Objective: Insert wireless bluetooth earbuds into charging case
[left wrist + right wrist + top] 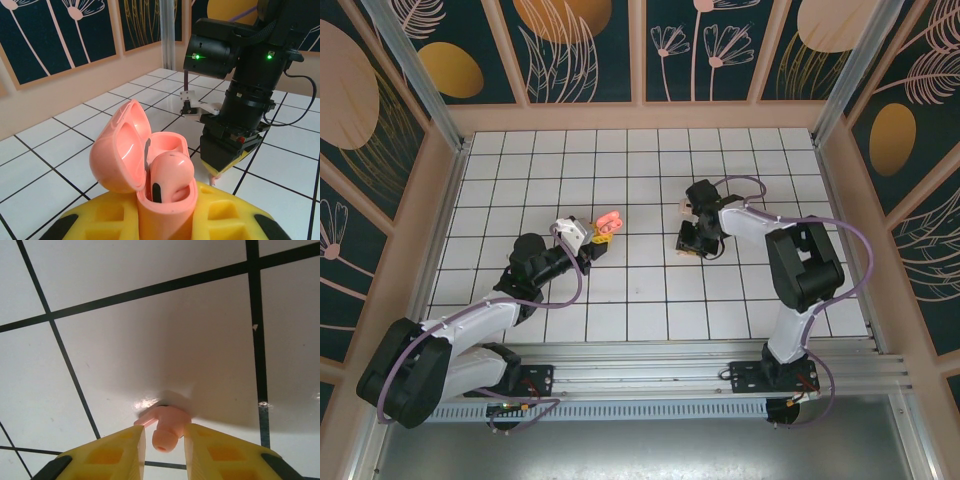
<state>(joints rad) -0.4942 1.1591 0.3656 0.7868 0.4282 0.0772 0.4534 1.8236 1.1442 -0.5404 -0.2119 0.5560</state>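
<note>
1 earbud (169, 172) in case (119, 155); earbud (165, 426) between right jaws

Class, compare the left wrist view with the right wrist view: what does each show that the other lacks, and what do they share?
Left wrist: the open pink charging case, one seated earbud inside, held by the left gripper. Right wrist: the loose earbud plainly on a tile between yellow fingers. Shared: the right gripper, white tiles with black lines.

Salmon-pink charging case (120, 152), pink earbud (167, 421), yellow gripper (164, 436), white table (150, 315) (black grid).
</note>
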